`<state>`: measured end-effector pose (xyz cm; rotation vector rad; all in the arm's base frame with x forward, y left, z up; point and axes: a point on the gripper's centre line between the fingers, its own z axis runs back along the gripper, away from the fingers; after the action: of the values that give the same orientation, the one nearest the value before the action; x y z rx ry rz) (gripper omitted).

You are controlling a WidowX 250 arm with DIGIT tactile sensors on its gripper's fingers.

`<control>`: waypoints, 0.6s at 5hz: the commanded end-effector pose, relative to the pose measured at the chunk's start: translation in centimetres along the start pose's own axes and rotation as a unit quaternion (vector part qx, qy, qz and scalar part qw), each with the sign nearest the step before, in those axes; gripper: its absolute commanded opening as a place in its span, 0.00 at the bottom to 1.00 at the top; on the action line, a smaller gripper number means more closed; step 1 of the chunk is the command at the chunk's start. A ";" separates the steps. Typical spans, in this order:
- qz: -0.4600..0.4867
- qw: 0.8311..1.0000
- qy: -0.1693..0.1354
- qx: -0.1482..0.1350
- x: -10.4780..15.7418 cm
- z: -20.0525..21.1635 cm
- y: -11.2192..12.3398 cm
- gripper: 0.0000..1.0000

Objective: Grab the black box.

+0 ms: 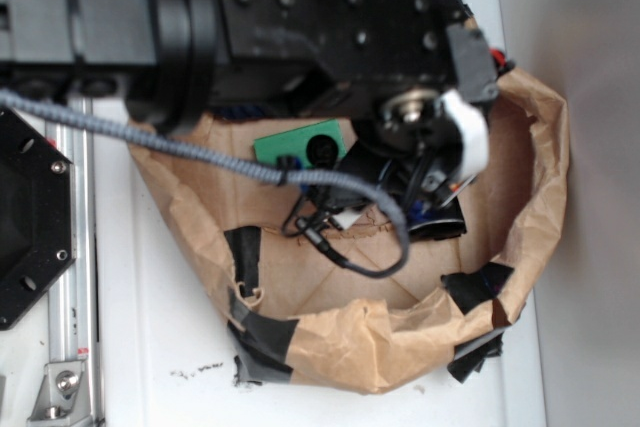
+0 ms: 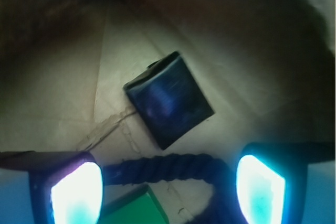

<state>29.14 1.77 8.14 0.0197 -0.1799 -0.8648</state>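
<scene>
We see tool (image 2: pixel 168 182) spread wide, holding nothing. Black box (image 2: pixel 169 99) flat on paper bag (image 1: pixel 540 147) floor, ahead of fingers (image 2: pixel 76 190), rotated diagonal. We'd advance, yaw to square with box edges, avoid cable (image 2: pixel 168 169) and green block (image 2: pixel 137 208).

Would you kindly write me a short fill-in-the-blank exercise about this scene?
1. The black box lies on the floor of a brown paper ____.
2. The gripper is ____, its fingers apart with nothing between them.
3. The block under the cable is ____ in colour.

Missing words: bag; open; green
</scene>
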 end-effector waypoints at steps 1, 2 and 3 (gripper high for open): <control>-0.062 0.998 0.003 0.016 1.0 -0.6 -0.3 1.00; -0.090 0.996 -0.004 0.013 2.4 -1.3 0.1 1.00; -0.098 0.995 -0.018 0.023 2.4 0.2 -1.3 1.00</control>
<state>29.48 0.30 6.83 0.0241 -0.1687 -0.9980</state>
